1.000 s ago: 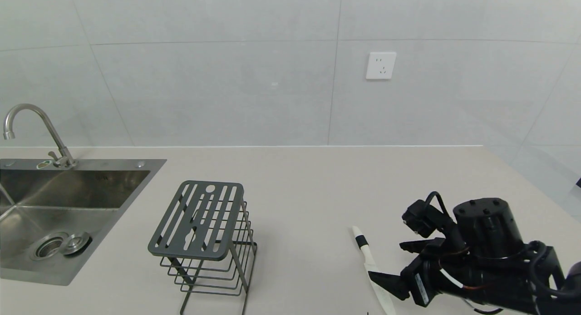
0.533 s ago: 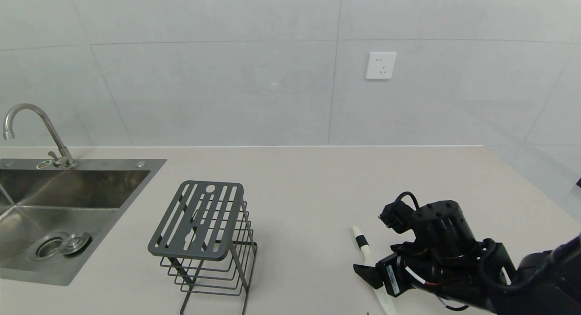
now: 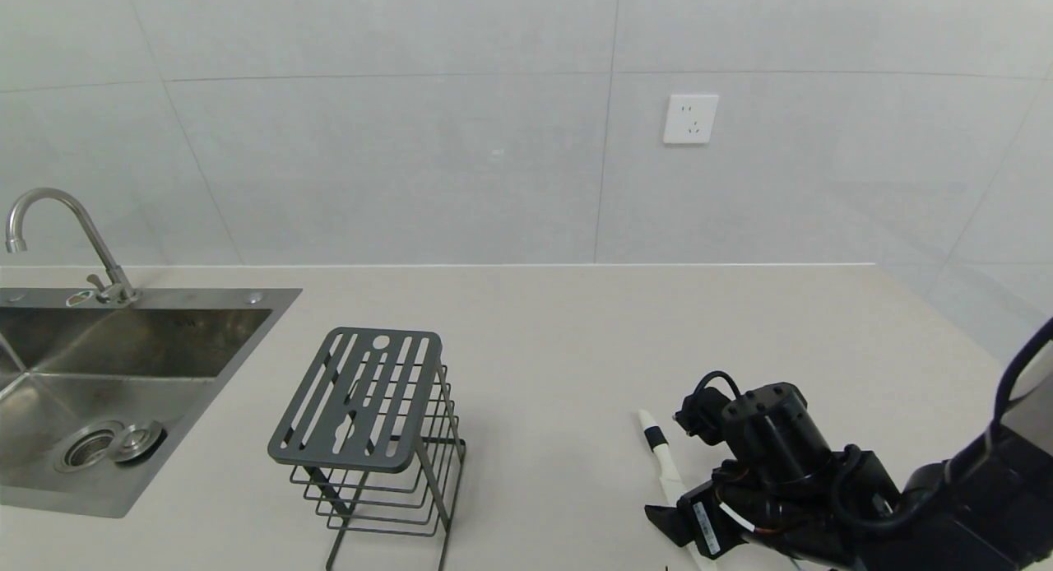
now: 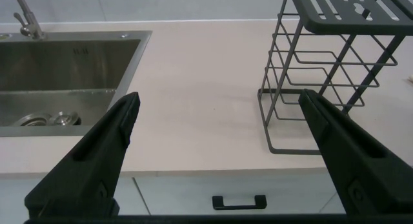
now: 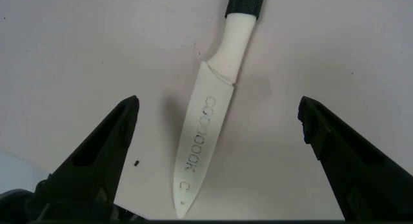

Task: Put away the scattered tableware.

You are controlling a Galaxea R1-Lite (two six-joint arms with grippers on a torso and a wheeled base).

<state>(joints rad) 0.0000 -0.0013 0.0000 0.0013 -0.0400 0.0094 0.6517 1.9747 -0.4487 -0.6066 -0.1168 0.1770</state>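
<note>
A white knife point(image 3: 665, 466) with a black band on its handle lies flat on the pale counter point(image 3: 576, 341) at the front right. The right wrist view looks straight down on the knife point(image 5: 216, 117), its blade lying between the spread fingers. My right gripper point(image 5: 216, 153) hovers open directly over it, apart from it; in the head view the right gripper point(image 3: 687, 526) sits low over the blade end. A dark grey slotted knife rack point(image 3: 362, 427) stands mid-counter. My left gripper point(image 4: 216, 153) hangs open off the counter's front edge, facing the knife rack point(image 4: 329, 69).
A steel sink point(image 3: 49, 439) with a curved tap point(image 3: 57, 234) takes up the counter's left end, and the sink point(image 4: 39, 69) lies beside the left arm. A wall socket point(image 3: 690, 118) is on the tiled wall. A drawer handle point(image 4: 237, 202) shows below the counter edge.
My right arm has moved down, bringing its open gripper lower over the knife's blade. The knife and rack have not moved.
</note>
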